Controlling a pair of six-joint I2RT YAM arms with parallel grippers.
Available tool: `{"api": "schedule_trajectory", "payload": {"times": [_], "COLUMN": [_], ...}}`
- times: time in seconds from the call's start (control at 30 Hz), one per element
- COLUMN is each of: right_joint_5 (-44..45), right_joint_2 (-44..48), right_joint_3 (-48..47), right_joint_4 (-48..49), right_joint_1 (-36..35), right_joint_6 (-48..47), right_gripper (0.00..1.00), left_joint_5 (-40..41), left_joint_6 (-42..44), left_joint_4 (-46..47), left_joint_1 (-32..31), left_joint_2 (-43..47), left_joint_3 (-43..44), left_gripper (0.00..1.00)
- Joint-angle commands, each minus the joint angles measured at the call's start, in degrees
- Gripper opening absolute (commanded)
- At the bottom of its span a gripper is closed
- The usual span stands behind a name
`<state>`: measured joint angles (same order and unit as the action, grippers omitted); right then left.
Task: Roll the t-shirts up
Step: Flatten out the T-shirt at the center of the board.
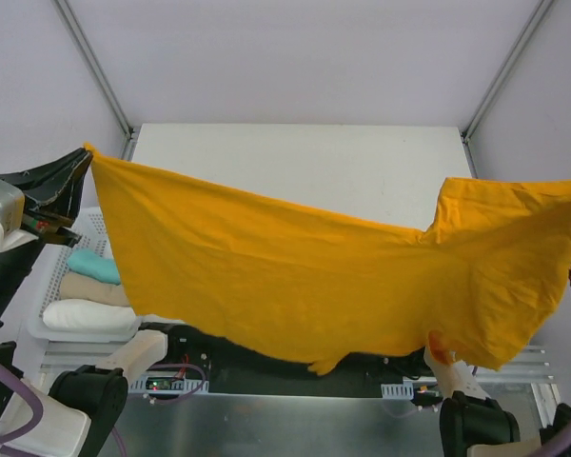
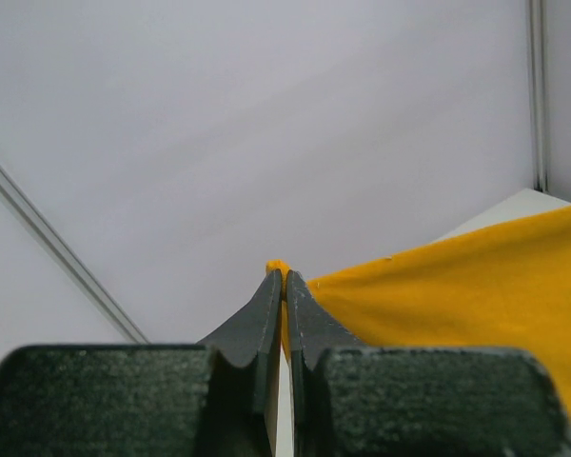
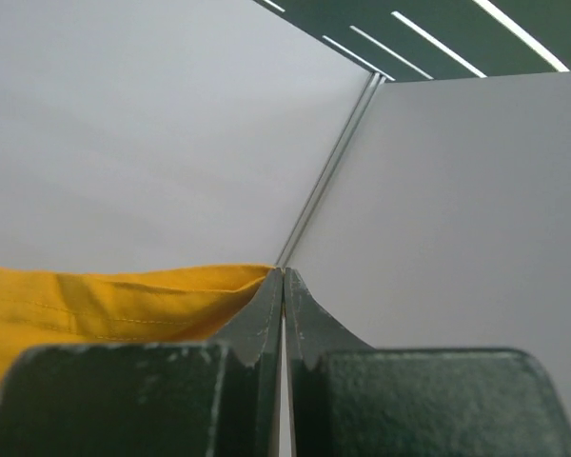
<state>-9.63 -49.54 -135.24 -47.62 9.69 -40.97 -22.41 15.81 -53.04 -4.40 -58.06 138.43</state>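
Fabric aloft: orange t-shirt [image 1: 295,276] stretched wide across mid-frame above the table [image 1: 305,157]. Left hand [image 2: 284,276] pinched tight on its corner at upper left; right hand [image 3: 284,276] clamped on the hem at the right edge. Teal t-shirt [image 1: 95,267], tan t-shirt [image 1: 93,288] and white t-shirt [image 1: 88,316] bundled in a basket [image 1: 93,227] at lower left.

Robot test cell — a lab.
White panel walls [image 1: 295,57] on metal struts [image 1: 94,65] enclose the left pincer [image 2: 284,278]; a white desk [image 1: 305,162] lies to its right, exposed wiring [image 1: 186,376] near it, strip lights [image 3: 438,33] overhead.
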Motion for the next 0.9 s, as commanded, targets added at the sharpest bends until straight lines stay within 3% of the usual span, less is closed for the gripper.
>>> {"api": "schedule_trajectory", "payload": {"times": [0.0,0.27,0.47,0.57,0.7,0.87], "right_joint_5": [-4.70,-12.07,-7.52,-4.97,-1.63,2.06], "right_joint_2": [-3.54,-5.48,-11.88,-16.62,-30.74,-48.16], "right_joint_3": [7.07,27.56,41.16,46.18,48.93,42.01], "right_joint_4": [6.56,12.45,15.52,18.42,23.43,25.82], "right_joint_1": [3.05,2.96,-2.21,-5.91,-9.60,-11.01], "right_joint_6": [6.07,9.59,6.00,2.92,-1.21,-5.52], "right_gripper": [0.01,0.01,0.01,0.01,0.00,0.01], "left_joint_5": [1.50,-3.33,-5.18,-6.58,-7.73,-5.20], "left_joint_6": [1.92,7.13,8.09,7.92,5.56,5.10], "left_joint_4": [2.94,9.52,15.14,16.21,17.26,17.35], "left_joint_1": [0.80,0.80,0.71,0.71,0.71,0.71], "left_joint_2": [-2.49,-0.82,-8.70,-16.10,-27.96,-42.82], "left_joint_3": [-5.96,-36.17,-46.74,-48.34,-46.50,-40.89], "left_gripper": [0.00,0.00,0.00,0.00,0.00,0.00]}}
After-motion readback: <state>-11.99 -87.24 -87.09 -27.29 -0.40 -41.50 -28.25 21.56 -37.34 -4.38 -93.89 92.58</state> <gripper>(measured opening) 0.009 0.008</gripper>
